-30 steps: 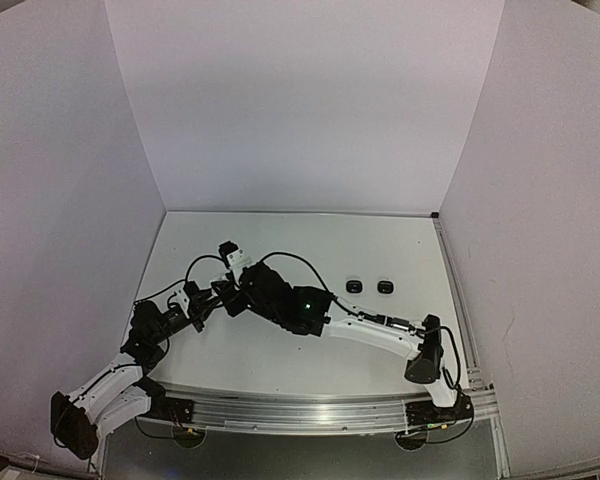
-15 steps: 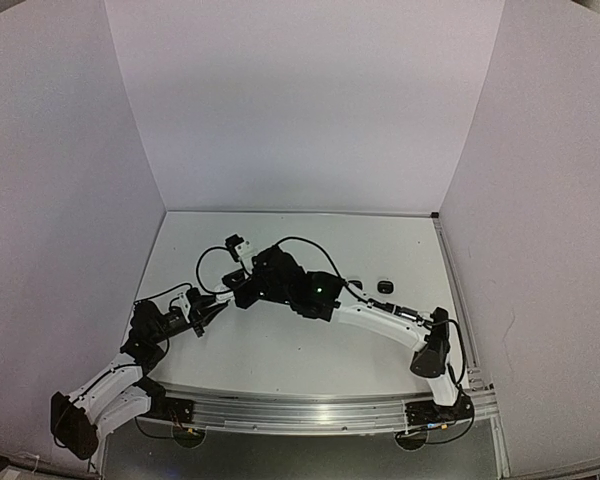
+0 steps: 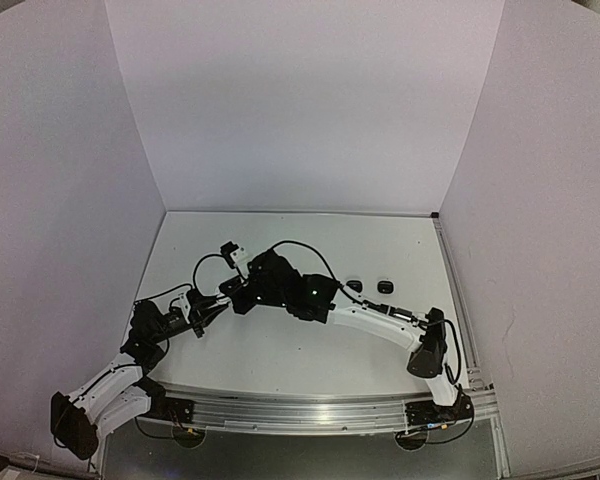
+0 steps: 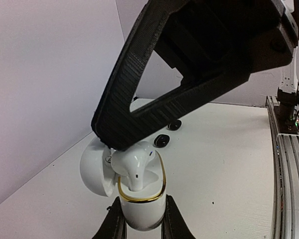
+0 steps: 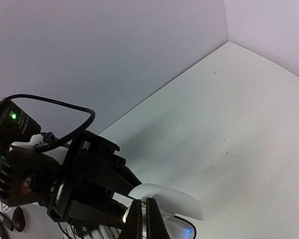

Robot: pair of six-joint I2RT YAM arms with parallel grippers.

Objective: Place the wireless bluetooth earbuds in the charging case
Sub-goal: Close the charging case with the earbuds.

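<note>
Looking from the left wrist, we see the left gripper (image 4: 139,226) pinching the bottom of the white charging case (image 4: 138,209), whose lid stands open. One white earbud (image 4: 134,167) sits stem-down in its gold-rimmed opening. The right gripper (image 5: 144,215) has its fingers pressed together, the tips touching this earbud from above. Two small black pieces (image 4: 162,140) lie on the table (image 4: 229,164) behind.

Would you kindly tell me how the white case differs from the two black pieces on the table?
The white case, open with a white earbud in it, is gripped upright by the left end effector; the two black pieces lie loose on the table. The case is white with a gold rim, the pieces black. Both look rounded.
</note>
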